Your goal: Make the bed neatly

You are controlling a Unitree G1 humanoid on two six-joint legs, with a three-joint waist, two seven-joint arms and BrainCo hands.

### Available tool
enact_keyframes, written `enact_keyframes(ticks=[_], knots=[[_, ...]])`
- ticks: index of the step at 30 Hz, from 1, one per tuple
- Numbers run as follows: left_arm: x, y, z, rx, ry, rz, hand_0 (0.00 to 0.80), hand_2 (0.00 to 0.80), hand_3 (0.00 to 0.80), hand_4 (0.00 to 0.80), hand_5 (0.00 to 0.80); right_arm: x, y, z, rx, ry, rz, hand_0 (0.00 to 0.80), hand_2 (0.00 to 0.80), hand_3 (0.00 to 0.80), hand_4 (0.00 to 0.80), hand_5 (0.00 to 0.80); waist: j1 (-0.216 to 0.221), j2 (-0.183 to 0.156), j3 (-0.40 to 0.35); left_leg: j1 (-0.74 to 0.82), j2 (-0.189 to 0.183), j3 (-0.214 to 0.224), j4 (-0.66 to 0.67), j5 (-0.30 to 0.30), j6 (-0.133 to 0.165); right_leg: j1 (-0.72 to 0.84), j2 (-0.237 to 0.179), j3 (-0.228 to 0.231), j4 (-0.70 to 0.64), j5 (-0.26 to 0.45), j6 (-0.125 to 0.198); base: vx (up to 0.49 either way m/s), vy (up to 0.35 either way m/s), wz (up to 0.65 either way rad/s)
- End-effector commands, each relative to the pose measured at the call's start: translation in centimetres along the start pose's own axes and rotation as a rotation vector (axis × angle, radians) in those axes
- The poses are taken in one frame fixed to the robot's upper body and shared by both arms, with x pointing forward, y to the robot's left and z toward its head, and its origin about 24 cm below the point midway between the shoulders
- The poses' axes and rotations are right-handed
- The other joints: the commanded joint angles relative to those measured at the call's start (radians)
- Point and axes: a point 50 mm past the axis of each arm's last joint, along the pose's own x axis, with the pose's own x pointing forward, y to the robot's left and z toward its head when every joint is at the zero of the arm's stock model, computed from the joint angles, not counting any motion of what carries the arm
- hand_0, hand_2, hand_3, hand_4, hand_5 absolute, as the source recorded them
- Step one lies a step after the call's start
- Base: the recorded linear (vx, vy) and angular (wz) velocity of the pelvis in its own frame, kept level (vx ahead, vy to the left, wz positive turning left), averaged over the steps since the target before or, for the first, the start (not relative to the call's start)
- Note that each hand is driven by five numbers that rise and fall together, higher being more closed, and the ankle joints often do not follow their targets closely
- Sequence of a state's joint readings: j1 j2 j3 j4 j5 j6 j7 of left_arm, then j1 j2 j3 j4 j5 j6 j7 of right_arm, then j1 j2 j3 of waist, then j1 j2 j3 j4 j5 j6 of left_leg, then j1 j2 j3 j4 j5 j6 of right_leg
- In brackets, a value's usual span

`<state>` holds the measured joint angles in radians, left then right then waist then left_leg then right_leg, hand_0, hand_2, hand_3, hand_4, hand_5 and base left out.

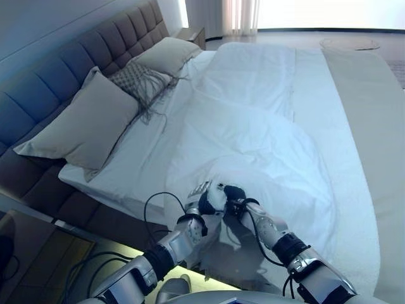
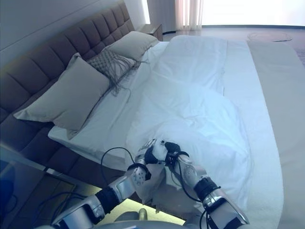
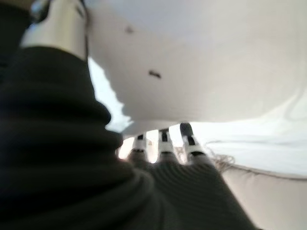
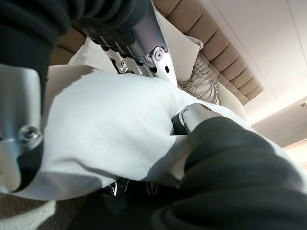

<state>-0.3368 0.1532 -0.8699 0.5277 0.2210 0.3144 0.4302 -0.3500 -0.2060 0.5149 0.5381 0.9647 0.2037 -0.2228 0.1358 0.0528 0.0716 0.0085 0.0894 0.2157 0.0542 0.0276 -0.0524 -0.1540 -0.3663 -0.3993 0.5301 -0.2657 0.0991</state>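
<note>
Viewing through the left eye, I see both hands meeting at the duvet's (image 1: 253, 139) near corner, far from the headboard (image 1: 76, 69). Left hand (image 1: 201, 201) and right hand (image 1: 233, 197) touch. Left wrist: fingers (image 3: 164, 143) curl against cloth. Right wrist: duvet bunched over the right hand; I cannot tell its grip.

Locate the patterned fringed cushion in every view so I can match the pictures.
Left eye view: patterned cushion, upper left, between two plain pillows.
Right eye view: same spot, upper left.
Left wrist view: not visible.
Right wrist view: right of centre, beside the headboard.
Shared landmark: the tufted headboard.
</note>
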Motion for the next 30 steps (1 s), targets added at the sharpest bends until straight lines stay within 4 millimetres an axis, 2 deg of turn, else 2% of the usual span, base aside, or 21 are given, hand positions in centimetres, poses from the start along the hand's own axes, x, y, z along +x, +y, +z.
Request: enact_keyframes(ticks=[1, 3, 4, 5, 9, 18, 25, 26, 27, 28, 30], knots=[[-0.3, -2.3, 0.5, 0.059, 0.007, -0.145, 0.000, 0.000, 0.000, 0.000, 0.000, -0.4, 9.5, 7.1, 0.068, -0.247, 0.336, 0.800, 0.800, 0.800, 0.800, 0.800, 0.031, -0.066, 0.048, 0.013, 0.072, -0.019, 0.042, -0.016, -0.041, 0.210, -0.054, -0.084, -0.482, 0.436, 0.141, 0.000, 0.000, 0.00], [-0.4, -2.8, 0.0, 0.071, 0.031, -0.175, 0.000, 0.000, 0.000, 0.000, 0.000, -0.4, 9.7, 7.3, 0.063, -0.252, 0.338, 0.800, 0.800, 0.800, 0.800, 0.800, 0.029, -0.063, 0.047, 0.013, 0.072, -0.017, 0.041, -0.015, -0.042, 0.211, -0.054, -0.084, -0.483, 0.435, 0.141, 0.000, 0.000, 0.00], [-0.5, -3.0, -0.2, 0.069, 0.040, -0.184, 0.759, 0.759, 0.759, 0.759, 0.759, -0.4, 9.7, 7.5, 0.060, -0.256, 0.340, 0.800, 0.800, 0.800, 0.800, 0.800, 0.028, -0.062, 0.046, 0.013, 0.073, -0.016, 0.041, -0.015, -0.042, 0.211, -0.054, -0.084, -0.484, 0.435, 0.141, 0.000, 0.000, 0.00], [-0.6, -3.3, -0.4, 0.066, 0.052, -0.192, 0.800, 0.800, 0.800, 0.800, 0.800, -0.4, 9.8, 7.7, 0.059, -0.263, 0.346, 0.800, 0.800, 0.800, 0.800, 0.800, 0.027, -0.061, 0.043, 0.014, 0.073, -0.015, 0.039, -0.014, -0.043, 0.212, -0.053, -0.082, -0.486, 0.434, 0.141, 0.000, 0.000, 0.00], [-0.7, -3.7, -0.7, 0.046, 0.068, -0.180, 0.800, 0.800, 0.800, 0.800, 0.800, -0.7, 10.2, 8.1, 0.057, -0.279, 0.367, 0.800, 0.800, 0.800, 0.800, 0.800, 0.022, -0.061, 0.036, 0.021, 0.076, -0.009, 0.029, -0.012, -0.046, 0.215, -0.048, -0.078, -0.493, 0.432, 0.143, 0.001, 0.001, -0.01], [-0.6, -3.2, -0.5, 0.002, 0.062, -0.165, 0.800, 0.800, 0.800, 0.800, 0.800, -0.9, 10.6, 8.1, 0.045, -0.281, 0.390, 0.800, 0.800, 0.800, 0.800, 0.800, 0.024, -0.056, 0.030, 0.034, 0.078, -0.005, 0.014, -0.005, -0.047, 0.226, -0.037, -0.083, -0.500, 0.427, 0.140, 0.000, 0.000, 0.00], [-0.5, -2.9, -0.5, -0.029, 0.033, -0.117, 0.800, 0.800, 0.800, 0.800, 0.800, -0.7, 9.8, 7.3, 0.056, -0.237, 0.372, 0.800, 0.800, 0.800, 0.800, 0.800, 0.025, -0.063, 0.016, 0.050, 0.085, 0.007, 0.000, 0.001, -0.050, 0.242, -0.030, -0.091, -0.509, 0.425, 0.139, 0.000, 0.000, 0.00], [-0.5, -2.8, -0.8, -0.024, 0.040, -0.109, 0.800, 0.800, 0.800, 0.800, 0.800, -0.6, 9.3, 6.9, 0.060, -0.224, 0.361, 0.718, 0.718, 0.718, 0.718, 0.718, 0.025, -0.065, 0.015, 0.052, 0.086, 0.009, 0.000, 0.001, -0.051, 0.244, -0.029, -0.092, -0.510, 0.426, 0.138, 0.000, 0.000, 0.00], [-0.6, -2.7, -1.0, -0.028, 0.051, -0.108, 0.800, 0.800, 0.800, 0.800, 0.800, -0.5, 9.0, 6.7, 0.062, -0.218, 0.354, 0.380, 0.380, 0.380, 0.380, 0.380, 0.025, -0.065, 0.014, 0.053, 0.087, 0.009, 0.000, 0.001, -0.052, 0.245, -0.029, -0.091, -0.511, 0.426, 0.138, 0.000, 0.000, 0.00], [-0.7, -2.5, -1.9, -0.032, 0.079, -0.087, 0.800, 0.800, 0.800, 0.800, 0.800, -0.4, 8.4, 6.2, 0.068, -0.201, 0.330, 0.000, 0.000, 0.000, 0.000, 0.000, 0.025, -0.068, 0.012, 0.053, 0.087, 0.008, 0.002, 0.001, -0.053, 0.243, -0.026, -0.087, -0.510, 0.425, 0.137, -0.027, -0.032, 0.00], [-0.7, -2.2, -2.9, -0.047, 0.118, -0.063, 0.800, 0.800, 0.800, 0.800, 0.800, -0.3, 8.0, 5.7, 0.079, -0.183, 0.319, 0.000, 0.000, 0.000, 0.000, 0.000, 0.024, -0.072, 0.011, 0.055, 0.089, 0.008, 0.004, 0.000, -0.053, 0.241, -0.025, -0.084, -0.507, 0.424, 0.136, -0.022, -0.033, 0.00]])
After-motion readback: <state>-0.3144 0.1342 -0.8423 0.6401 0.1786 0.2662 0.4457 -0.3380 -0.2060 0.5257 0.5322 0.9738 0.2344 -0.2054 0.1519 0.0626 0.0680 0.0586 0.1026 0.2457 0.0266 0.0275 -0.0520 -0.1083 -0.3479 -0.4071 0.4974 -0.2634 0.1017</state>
